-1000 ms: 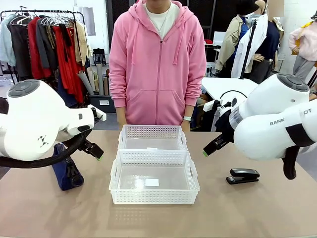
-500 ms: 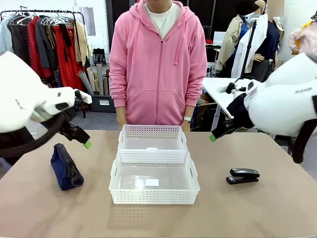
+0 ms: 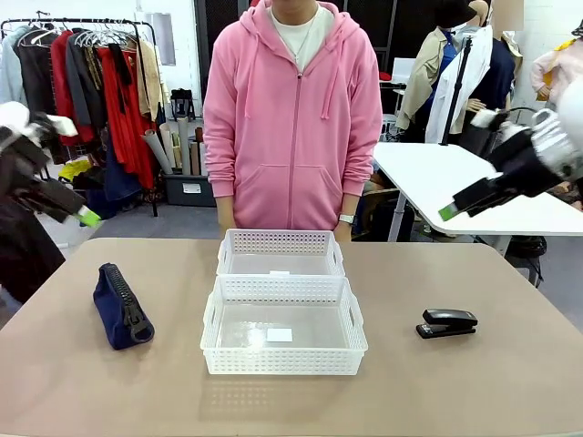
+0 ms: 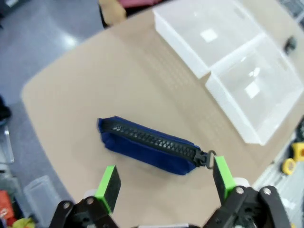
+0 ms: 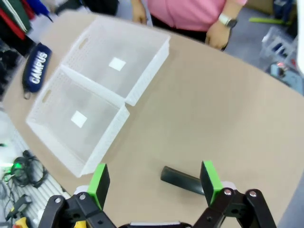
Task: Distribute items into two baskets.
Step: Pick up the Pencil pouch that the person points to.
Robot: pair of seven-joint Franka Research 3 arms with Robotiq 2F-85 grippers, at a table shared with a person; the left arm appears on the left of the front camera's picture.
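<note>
The navy zip pouch (image 3: pixel 120 307) lies on the table's left side, zip upward. Far above it, my left gripper (image 4: pixel 164 183) is open and empty; the pouch (image 4: pixel 147 145) shows between and beyond its green pads. On the right lies the small black stapler (image 3: pixel 446 322). My right gripper (image 5: pixel 154 183) is open high over the stapler (image 5: pixel 183 180). In the front view the left gripper (image 3: pixel 86 217) and right gripper (image 3: pixel 448 212) hang near the picture's edges. Two white baskets stand mid-table, one (image 3: pixel 282 360) nearer me and one (image 3: pixel 278 241) behind it; both are empty.
A person in a pink hoodie (image 3: pixel 291 118) stands at the far edge behind the baskets, hands low at the table edge. The "CAMPUS" lettering on the pouch (image 5: pixel 35 71) shows in the right wrist view. Bare tabletop (image 3: pixel 455 391) surrounds the baskets.
Both arms have lifted and swung outward, away from the table's middle, the left one to the left and the right one to the right. Pouch, stapler and baskets have not moved.
</note>
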